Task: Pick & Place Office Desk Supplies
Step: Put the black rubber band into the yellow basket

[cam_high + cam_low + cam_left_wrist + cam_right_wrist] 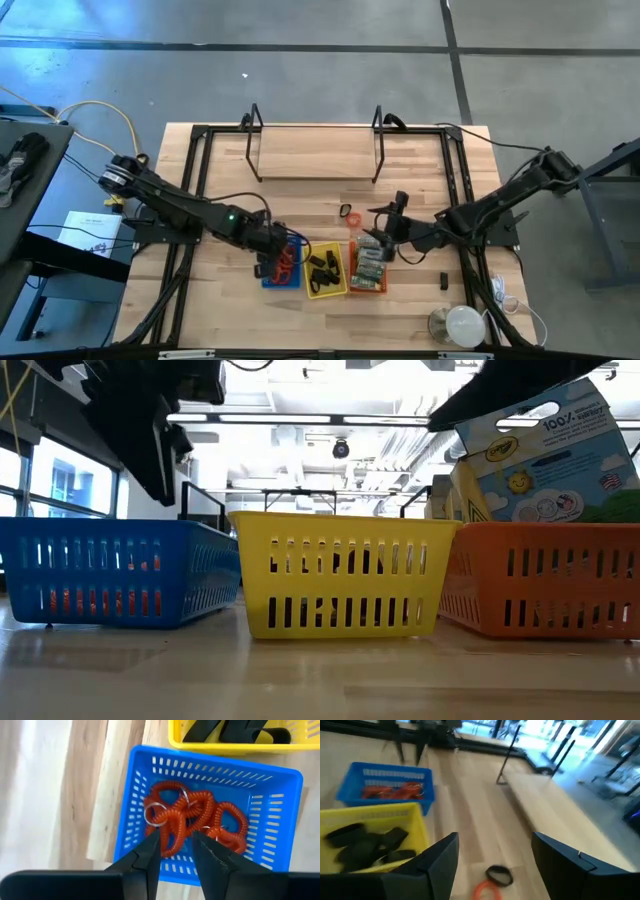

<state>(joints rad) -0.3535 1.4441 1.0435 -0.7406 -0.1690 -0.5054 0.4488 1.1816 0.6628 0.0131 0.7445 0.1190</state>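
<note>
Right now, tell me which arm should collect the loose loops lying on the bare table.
Right. The right gripper is open, facing the black loop and the orange loop; the left gripper hovers over the blue tray.

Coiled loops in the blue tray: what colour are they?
Red-orange coiled loops, with silver rings, clearest in the left wrist view inside the blue tray.

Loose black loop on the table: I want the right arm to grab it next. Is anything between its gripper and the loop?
Nothing visible: the right gripper is open, with bare table before the black loop and orange loop beside it.
</note>
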